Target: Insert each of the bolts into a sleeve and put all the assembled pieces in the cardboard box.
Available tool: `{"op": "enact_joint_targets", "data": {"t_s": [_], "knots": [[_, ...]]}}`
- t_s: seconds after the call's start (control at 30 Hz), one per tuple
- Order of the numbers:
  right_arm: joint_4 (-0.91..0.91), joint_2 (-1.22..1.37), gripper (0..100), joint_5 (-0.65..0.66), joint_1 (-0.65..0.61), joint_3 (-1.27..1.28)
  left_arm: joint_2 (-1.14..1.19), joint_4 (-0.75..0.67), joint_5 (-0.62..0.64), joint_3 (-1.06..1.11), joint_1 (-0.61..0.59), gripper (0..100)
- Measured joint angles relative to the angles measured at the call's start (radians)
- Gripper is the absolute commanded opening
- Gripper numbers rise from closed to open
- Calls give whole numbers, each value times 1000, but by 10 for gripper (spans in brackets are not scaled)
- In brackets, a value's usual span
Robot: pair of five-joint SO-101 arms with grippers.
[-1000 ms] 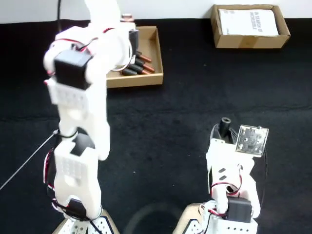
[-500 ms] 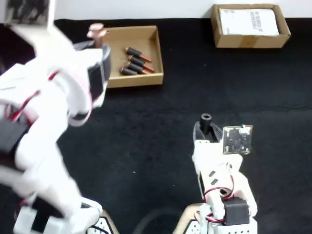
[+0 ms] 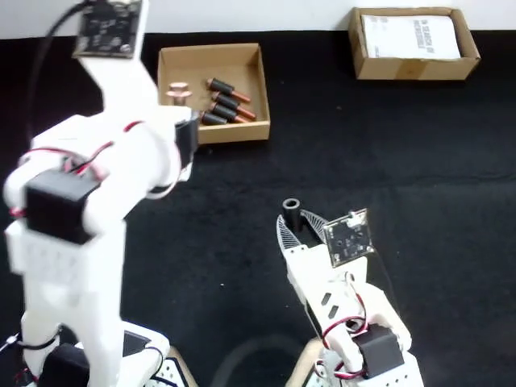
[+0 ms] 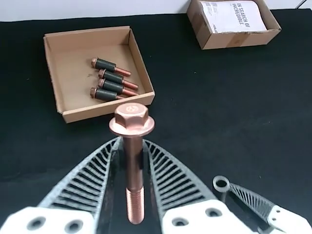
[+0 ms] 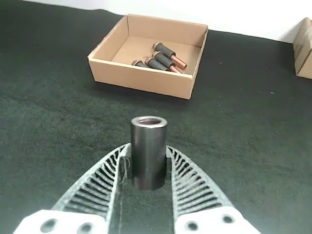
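Observation:
My left gripper point(image 4: 131, 148) is shut on a copper bolt point(image 4: 131, 165) held head-up; in the high view the bolt point(image 3: 177, 90) hangs over the near left part of the cardboard box point(image 3: 242, 133). My right gripper point(image 5: 148, 149) is shut on a dark sleeve point(image 5: 148, 161), upright with its bore showing. That sleeve point(image 3: 291, 208) stands mid-table, in front of and to the right of the box, and the sleeve point(image 4: 222, 184) is also in the left wrist view. Several assembled pieces point(image 3: 227, 103) lie in the box point(image 4: 73, 63) point(image 5: 141, 80).
A second cardboard box point(image 3: 367, 64) holding a white booklet sits at the back right, also in the left wrist view point(image 4: 204, 36). Black cloth point(image 3: 387, 145) covers the table between the two boxes.
The left arm swung and reoriented, bringing the bolt from the box's far edge toward its near left side. The right gripper carried the sleeve leftward toward the table's middle.

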Motion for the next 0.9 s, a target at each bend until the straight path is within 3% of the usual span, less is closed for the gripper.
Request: {"op": "enact_joint_targets", "data": {"t_s": [0.2,0.57,0.9], "knots": [[-69,-2,8,58,-6,40,2,-233,0,279,29,8],[-175,-2,8,66,-6,160,3,-634,2,585,265,8],[-176,-2,8,66,-6,167,3,-678,126,646,290,8]]}}
